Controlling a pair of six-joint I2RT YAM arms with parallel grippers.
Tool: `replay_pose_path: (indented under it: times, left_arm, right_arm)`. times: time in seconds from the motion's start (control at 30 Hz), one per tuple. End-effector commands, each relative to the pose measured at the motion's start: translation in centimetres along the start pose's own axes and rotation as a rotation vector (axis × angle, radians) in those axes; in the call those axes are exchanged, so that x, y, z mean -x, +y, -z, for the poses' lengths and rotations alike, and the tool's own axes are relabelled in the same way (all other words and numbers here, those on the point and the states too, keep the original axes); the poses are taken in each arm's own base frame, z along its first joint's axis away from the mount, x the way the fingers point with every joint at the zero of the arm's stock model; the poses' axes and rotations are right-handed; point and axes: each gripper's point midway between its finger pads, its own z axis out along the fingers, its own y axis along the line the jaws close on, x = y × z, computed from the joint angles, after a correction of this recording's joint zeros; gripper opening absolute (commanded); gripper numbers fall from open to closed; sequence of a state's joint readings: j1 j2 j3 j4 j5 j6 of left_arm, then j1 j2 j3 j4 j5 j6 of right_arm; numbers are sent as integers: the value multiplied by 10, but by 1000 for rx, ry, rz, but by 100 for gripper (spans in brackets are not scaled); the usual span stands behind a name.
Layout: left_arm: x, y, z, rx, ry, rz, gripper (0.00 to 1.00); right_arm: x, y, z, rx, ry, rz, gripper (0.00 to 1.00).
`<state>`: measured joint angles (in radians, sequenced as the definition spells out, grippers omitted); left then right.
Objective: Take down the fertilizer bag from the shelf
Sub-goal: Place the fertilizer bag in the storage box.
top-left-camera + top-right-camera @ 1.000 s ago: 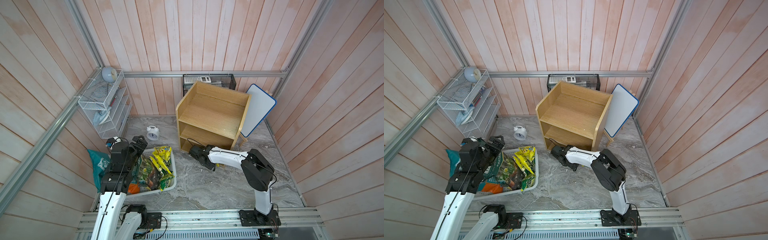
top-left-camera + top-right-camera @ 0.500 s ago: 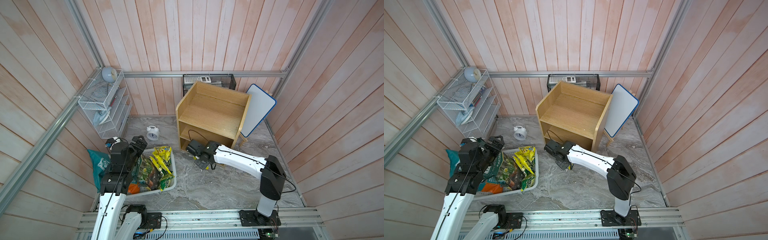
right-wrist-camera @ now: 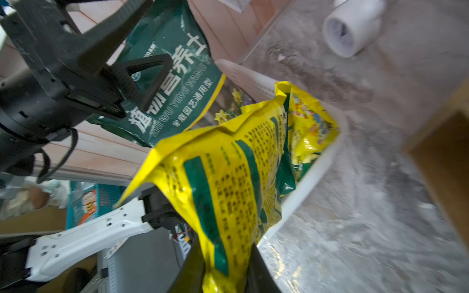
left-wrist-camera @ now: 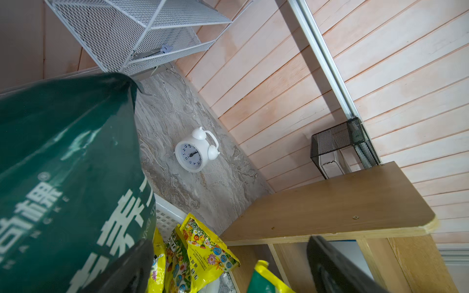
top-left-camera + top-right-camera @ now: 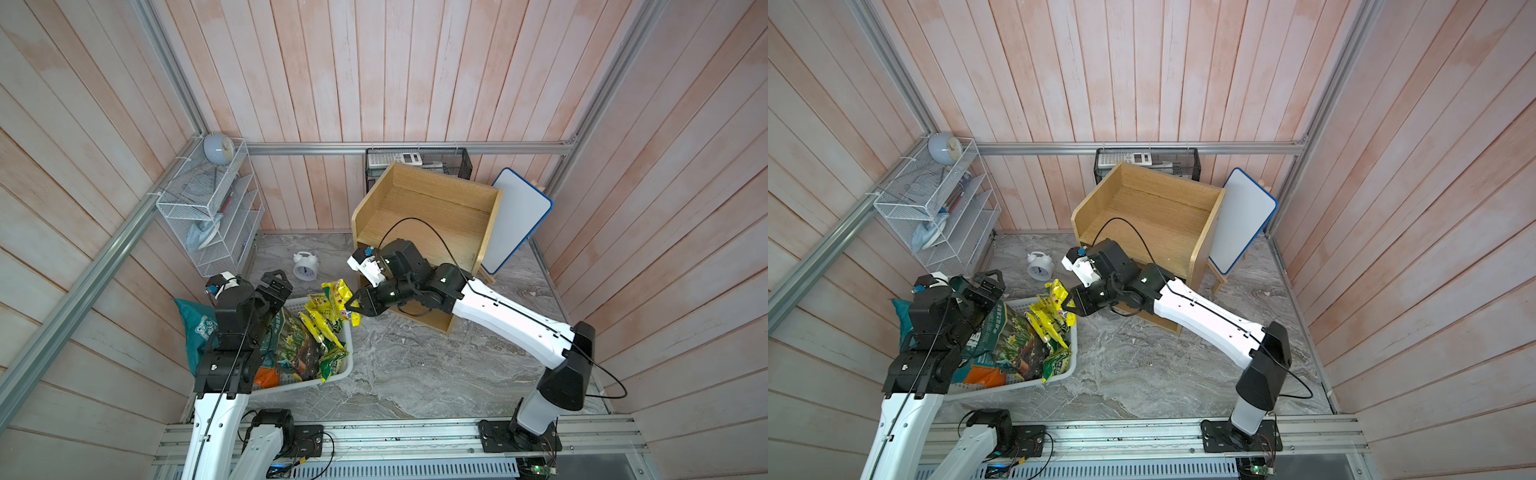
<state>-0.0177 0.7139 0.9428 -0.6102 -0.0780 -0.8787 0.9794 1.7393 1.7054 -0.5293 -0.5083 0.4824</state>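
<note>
While the right gripper point(image 3: 223, 269) pinches one end of a yellow fertilizer bag point(image 3: 228, 182), the bag stretches over the rim of the white basket point(image 5: 348, 357), beside the shelf point(image 5: 428, 216) and clear of its tiers. The left gripper point(image 5: 270, 291) is spread wide above a green bag point(image 5: 291, 340) in that basket.

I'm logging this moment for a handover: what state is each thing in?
right gripper, shut on the yellow fertilizer bag.
yellow fertilizer bag, held over the white basket.
left gripper, open, empty.
green bag, lying in the basket.
shelf, upright, top tier bare.
alarm clock, upright.
whiteboard, propped upright beside the shelf.
</note>
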Motion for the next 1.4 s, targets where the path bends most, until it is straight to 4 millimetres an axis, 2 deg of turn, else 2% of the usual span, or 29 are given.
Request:
replay_pose_path:
  times: [0.0,0.17,0.33,0.43,0.63,0.8,0.87,0.93,1.03,1.13,1.2,1.37]
  left_arm:
    - [9,-1,8,8,-30,-36,100]
    - [9,1,8,20,-35,-46,100]
    - [9,2,6,21,-35,-48,100]
    - [11,1,5,24,-44,-52,100]
    - [17,0,9,32,-65,-63,100]
    - [25,2,17,52,-100,-90,100]
    - [28,1,21,51,-111,-92,100]
    - [28,1,22,52,-115,-93,100]
    - [28,4,22,59,-117,-98,100]
    - [27,2,20,51,-111,-109,100]
    - [25,-6,18,13,-98,-137,100]
    - [13,-45,12,-173,-12,-269,100]
  right_arm:
    - [17,48,-9,274,-4,-46,0]
    - [8,48,-23,249,46,-54,0]
    - [-16,27,-41,122,164,-68,0]
    - [-33,14,-61,48,237,-63,0]
    - [-70,-41,-112,-117,398,-127,0]
    - [-114,-106,-151,-322,537,-138,0]
    - [-129,-122,-160,-369,588,-142,0]
    - [-136,-126,-166,-382,625,-130,0]
    - [-134,-128,-164,-424,635,-85,1]
    - [-117,-116,-149,-409,616,-27,17]
    - [-97,-97,-132,-374,578,45,33]
    - [-37,-49,-72,-365,347,262,58]
